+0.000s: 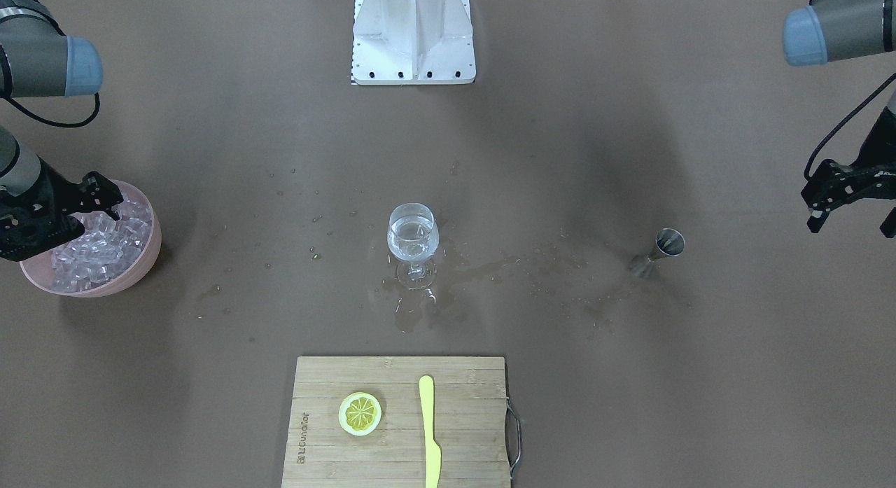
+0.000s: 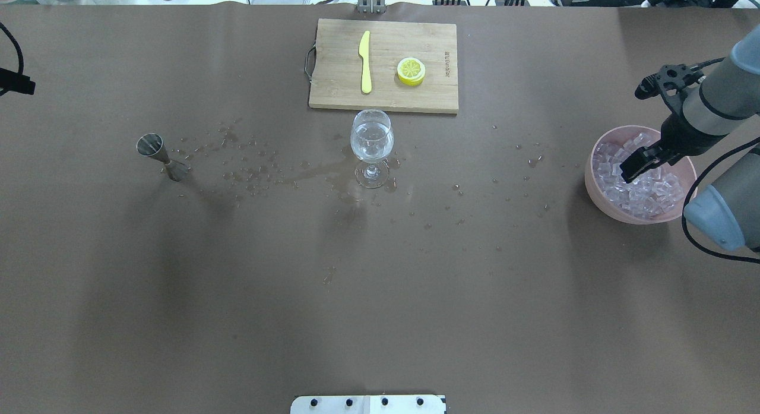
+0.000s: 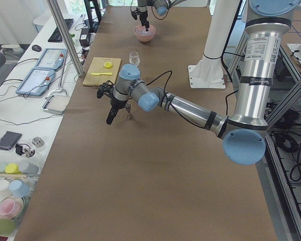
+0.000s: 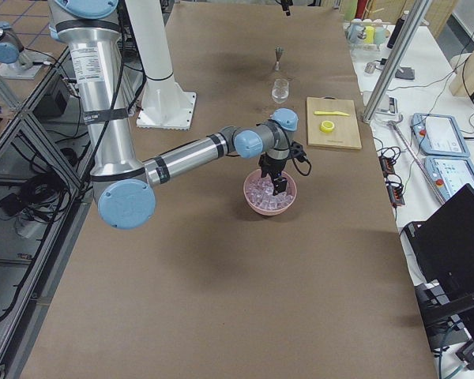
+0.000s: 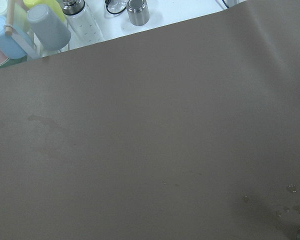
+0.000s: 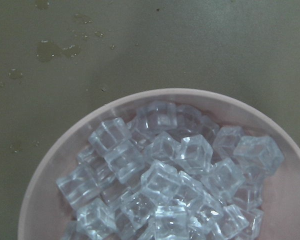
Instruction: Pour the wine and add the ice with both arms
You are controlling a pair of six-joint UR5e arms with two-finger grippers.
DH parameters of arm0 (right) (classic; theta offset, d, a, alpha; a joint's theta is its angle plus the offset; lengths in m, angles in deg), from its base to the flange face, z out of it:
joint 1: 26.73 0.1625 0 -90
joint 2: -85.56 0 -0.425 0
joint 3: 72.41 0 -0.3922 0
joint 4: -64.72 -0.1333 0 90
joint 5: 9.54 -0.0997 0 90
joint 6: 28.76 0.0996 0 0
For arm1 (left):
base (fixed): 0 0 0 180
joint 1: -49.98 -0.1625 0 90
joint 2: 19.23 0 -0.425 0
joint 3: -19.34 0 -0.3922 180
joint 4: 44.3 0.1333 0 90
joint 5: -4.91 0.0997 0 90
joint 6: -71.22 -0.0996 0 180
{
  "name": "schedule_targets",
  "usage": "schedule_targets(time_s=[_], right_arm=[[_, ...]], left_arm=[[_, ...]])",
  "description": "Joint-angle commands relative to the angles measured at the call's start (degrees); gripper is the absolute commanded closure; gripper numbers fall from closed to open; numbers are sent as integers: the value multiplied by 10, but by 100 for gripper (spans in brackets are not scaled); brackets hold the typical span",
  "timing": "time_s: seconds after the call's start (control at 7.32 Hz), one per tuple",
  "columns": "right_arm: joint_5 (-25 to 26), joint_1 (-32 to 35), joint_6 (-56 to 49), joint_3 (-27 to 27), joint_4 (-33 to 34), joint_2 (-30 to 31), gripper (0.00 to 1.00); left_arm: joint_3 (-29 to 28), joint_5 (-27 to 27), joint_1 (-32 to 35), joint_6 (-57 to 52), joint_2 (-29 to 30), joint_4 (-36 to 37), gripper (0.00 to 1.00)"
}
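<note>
We found the right gripper [image 2: 632, 169] at the right edge of the overhead view, its tips still above the ice [image 6: 160, 180] heaped in the pink bowl [image 2: 598, 191]. Its jaws were parted and not closed on a cube. The left gripper [image 1: 852, 222] hung at the right edge of the front-facing view with its jaws spread and empty, well apart from the jigger [image 1: 658, 250]. The wine [image 1: 413, 246] sat low in the wine glass [image 1: 413, 239] at the centre of that view.

The cubes looked slick and loosely piled, so we judged that a pinch off a cube's middle could squirt it out or scatter its neighbours over the rim. A weak hold could drop a cube on the way across. The glass stood in a spilled puddle [image 1: 413, 320] (wet footing for a narrow stem), so a cube let go from too high, or a finger clipping the rim, could splash the wine or tip the glass
</note>
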Motion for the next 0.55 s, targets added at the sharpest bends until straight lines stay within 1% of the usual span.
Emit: schedule_targets(time_s=[0.0,0.27,0.41], right_arm=[[-5,1,-11,32,4,-27,1],[-6,1,-5,34,6,-29,15],[-7,1,-5,35,7,-22,16]], left_arm=[[0,0,0,0,0,0,2],[0,0,0,0,0,0,2],[-1,0,0,0,2,1,2]])
